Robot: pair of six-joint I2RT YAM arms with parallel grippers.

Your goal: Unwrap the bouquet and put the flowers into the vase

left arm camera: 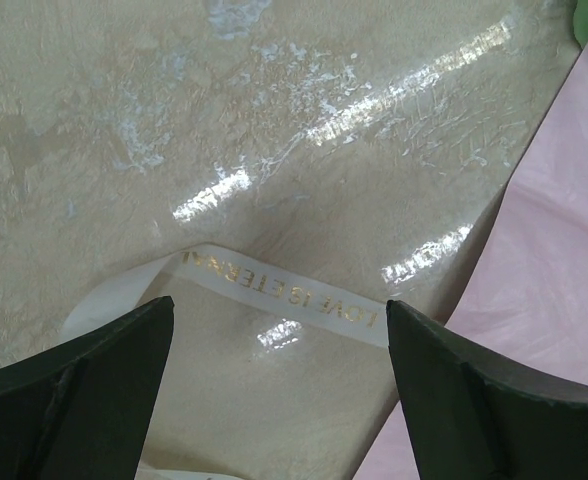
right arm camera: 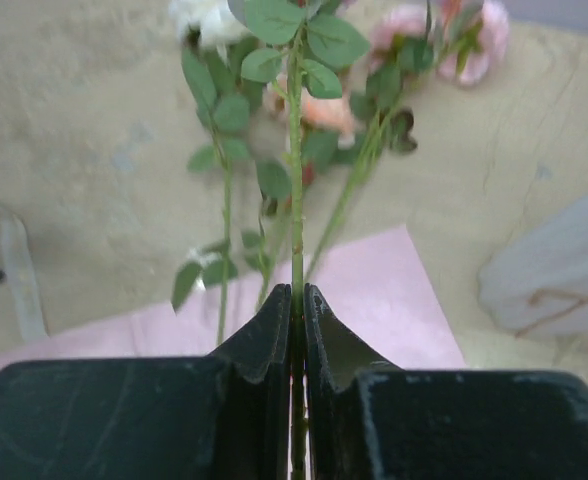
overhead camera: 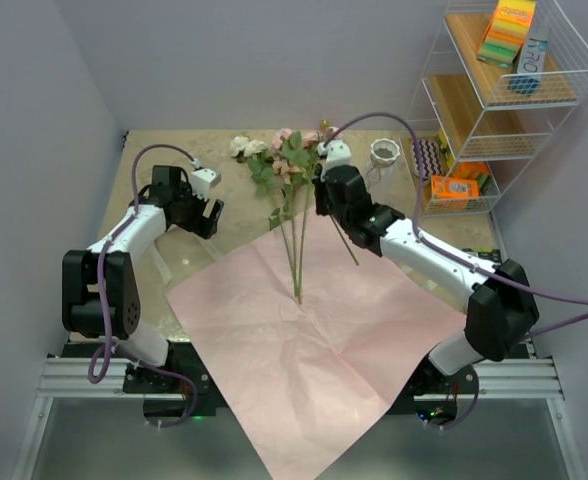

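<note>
The right gripper [right arm camera: 296, 292] clamps one stem [right arm camera: 295, 180]; it should carry it upright to the far-right vase [overhead camera: 385, 151]. The left gripper [left arm camera: 279, 305] is released.

Table [left arm camera: 274, 120] glossy, crinkled film; pink paper [overhead camera: 304, 350] matt, creased; ribbon [left arm camera: 274, 290] satiny.

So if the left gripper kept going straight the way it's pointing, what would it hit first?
Probably the cream ribbon, lying on the table directly ahead of the open left gripper. Depth is hard to judge from the wrist view.
</note>
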